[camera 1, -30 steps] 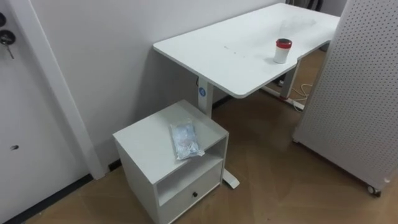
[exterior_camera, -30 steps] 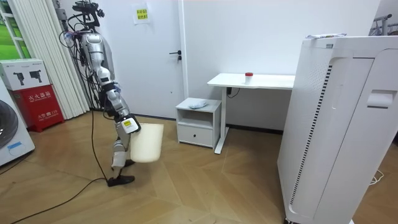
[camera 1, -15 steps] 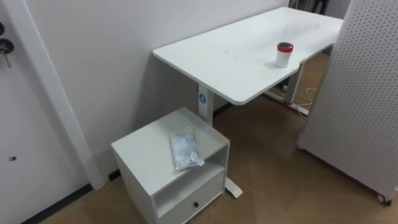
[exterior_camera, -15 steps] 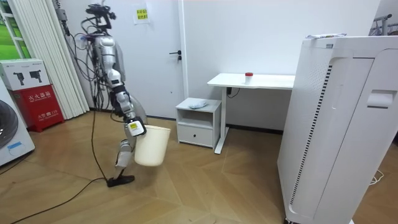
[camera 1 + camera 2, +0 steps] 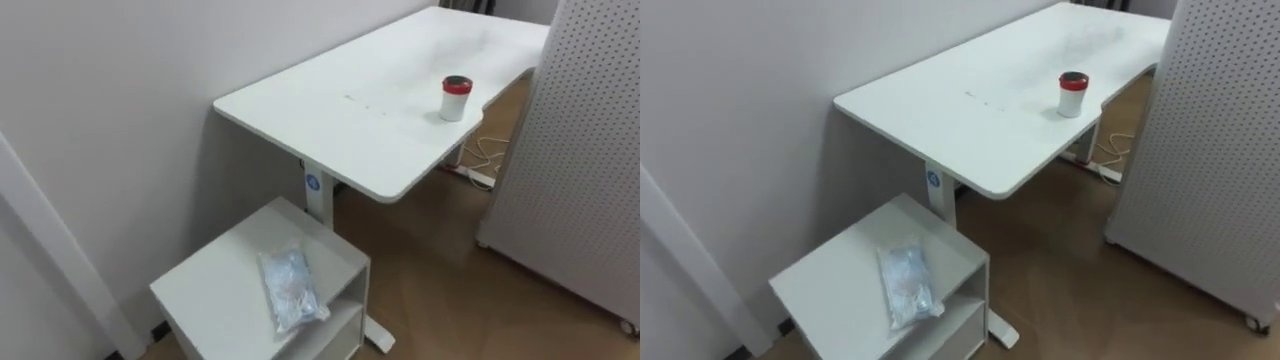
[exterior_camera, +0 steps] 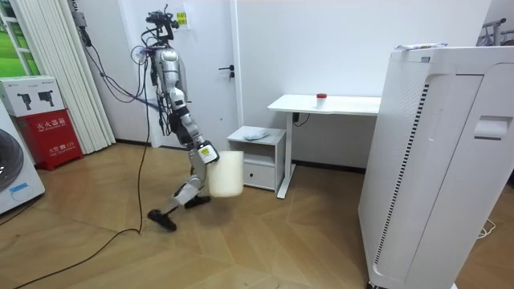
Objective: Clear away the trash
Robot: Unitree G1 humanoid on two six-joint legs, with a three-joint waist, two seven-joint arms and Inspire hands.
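Robot nearer cabinet (image 5: 215, 295) than before, right hand (image 6: 205, 152) gripping bin (image 6: 226, 175), bag (image 5: 291, 288) on cabinet.

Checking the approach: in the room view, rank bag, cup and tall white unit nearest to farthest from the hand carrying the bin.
From the right hand at the bin:
1. Bag, on the cabinet, room view's right.
2. Cup, on the desk, farther right.
3. Unit, far right.
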